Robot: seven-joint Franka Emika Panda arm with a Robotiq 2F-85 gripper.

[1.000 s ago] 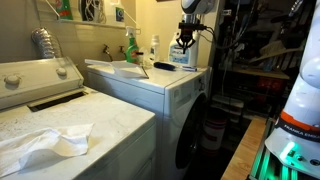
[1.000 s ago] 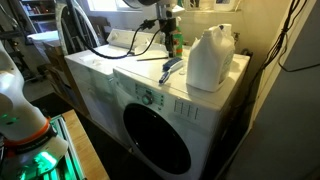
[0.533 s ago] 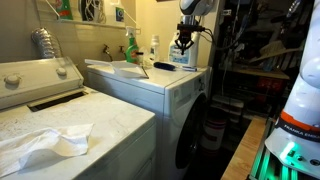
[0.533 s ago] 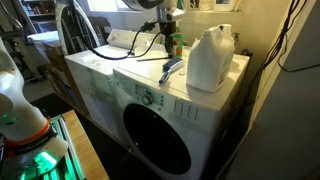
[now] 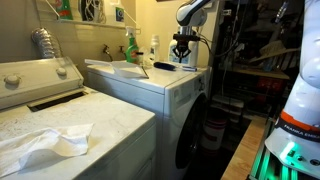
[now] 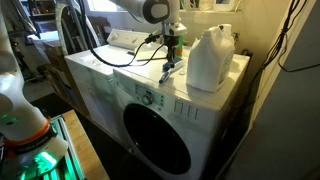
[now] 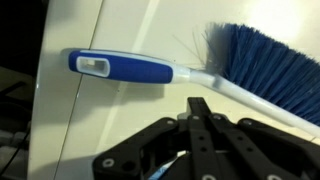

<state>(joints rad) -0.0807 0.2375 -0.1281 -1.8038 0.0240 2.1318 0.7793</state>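
Claw (image 7: 200,104) (pinched, empty) — just above brush (image 7: 160,71)

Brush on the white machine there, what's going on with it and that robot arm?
A robot arm's claw hangs just above a blue-handled brush, which lies flat on top of a white laundry machine. The claw's two fingers look pressed together and hold nothing. In an exterior view the claw seems to be clear of the brush. A big white jug stands beside the brush on the same top.
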